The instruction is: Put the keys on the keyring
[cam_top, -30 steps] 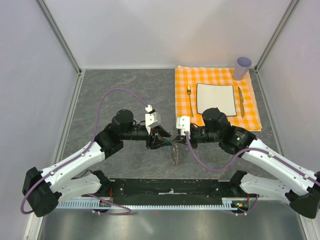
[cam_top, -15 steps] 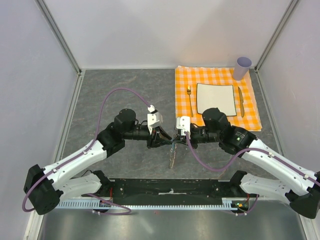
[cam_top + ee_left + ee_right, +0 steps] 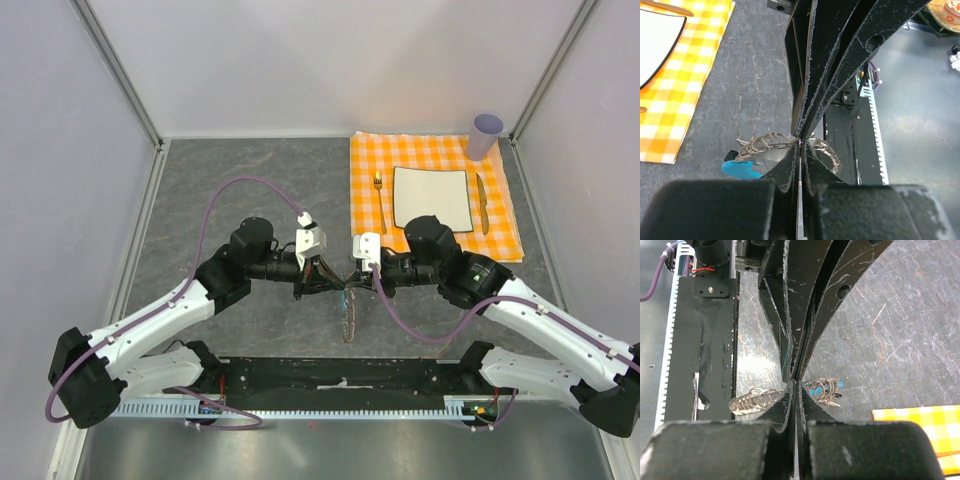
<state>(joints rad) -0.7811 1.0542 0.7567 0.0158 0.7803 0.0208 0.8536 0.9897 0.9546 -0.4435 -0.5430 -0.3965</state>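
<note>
Grey marbled table (image 3: 230,170), orange checked cloth (image 3: 432,152)

Desk (image 3: 250,170): dark grey stone-look top, pale veining, smooth, dull sheen.
Keyring (image 3: 765,145): thin bright metal wire loops, shiny; tag (image 3: 740,169) of glossy blue plastic.
Fingers (image 3: 810,290): black, matt, hard plastic look, scuffed, with pale scratches and rough edges.
Cloth (image 3: 370,150): woven fabric, orange-and-white check, matt.
Plate (image 3: 432,197): white, smooth, glossy.
Cup (image 3: 485,135): lilac, smooth, plastic look.
Base plate (image 3: 700,350): black, flat, scratched.
</note>
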